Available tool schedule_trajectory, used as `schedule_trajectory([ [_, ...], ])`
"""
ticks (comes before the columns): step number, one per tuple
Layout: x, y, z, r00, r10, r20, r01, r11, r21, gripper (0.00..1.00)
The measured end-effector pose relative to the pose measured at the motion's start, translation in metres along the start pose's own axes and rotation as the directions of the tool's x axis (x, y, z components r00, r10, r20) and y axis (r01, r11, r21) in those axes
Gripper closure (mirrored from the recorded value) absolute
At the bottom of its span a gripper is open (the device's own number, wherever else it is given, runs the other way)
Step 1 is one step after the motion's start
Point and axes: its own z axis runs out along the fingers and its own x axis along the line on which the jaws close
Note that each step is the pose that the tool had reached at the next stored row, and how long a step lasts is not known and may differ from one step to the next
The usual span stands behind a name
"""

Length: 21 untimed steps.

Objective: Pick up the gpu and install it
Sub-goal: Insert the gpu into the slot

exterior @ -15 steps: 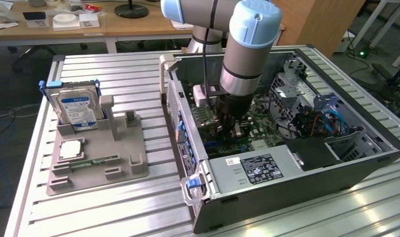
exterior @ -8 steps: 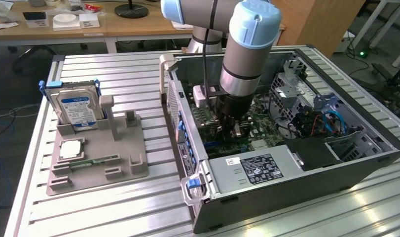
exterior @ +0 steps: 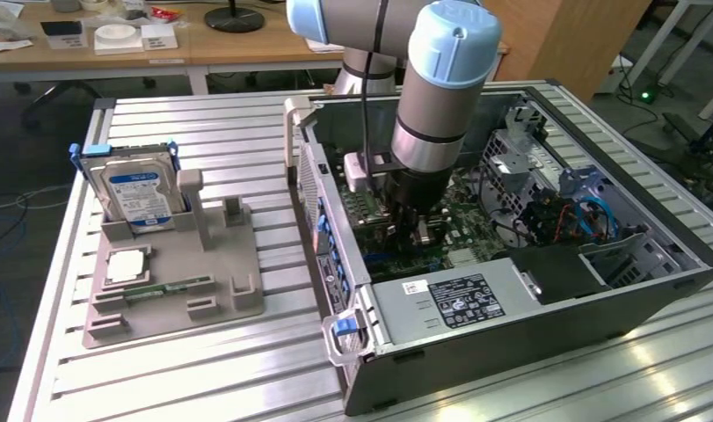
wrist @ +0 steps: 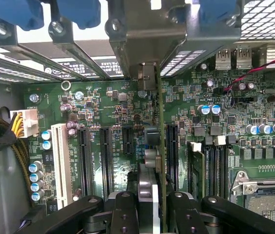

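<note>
Inside computer case [exterior: 637, 290]: gpu [wrist: 160, 146] edge-on between fingers [wrist: 181, 214], above motherboard [wrist: 118, 126].

The exterior view is evenly lit from overhead, and pale glare is thrown off the slatted bench [exterior: 192, 369]. Soft shadow is cast inside the computer case [exterior: 672, 264]. In the wrist view, the motherboard [wrist: 108, 102] is sharply rendered, and so are the nearby fingers [wrist: 125, 214].

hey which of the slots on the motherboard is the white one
The white slot is the outermost of the row, next to the white power connector with yellow wires. The other long slots are black, and the gpu in the gripper hangs farther along.
</note>
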Motion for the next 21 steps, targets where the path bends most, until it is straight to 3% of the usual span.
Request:
schedule_trajectory([
  [21,0.0001,0.0018,0.0003,1.0,0.0,0.0001,0.0,1.0,0.0001,0.71],
])
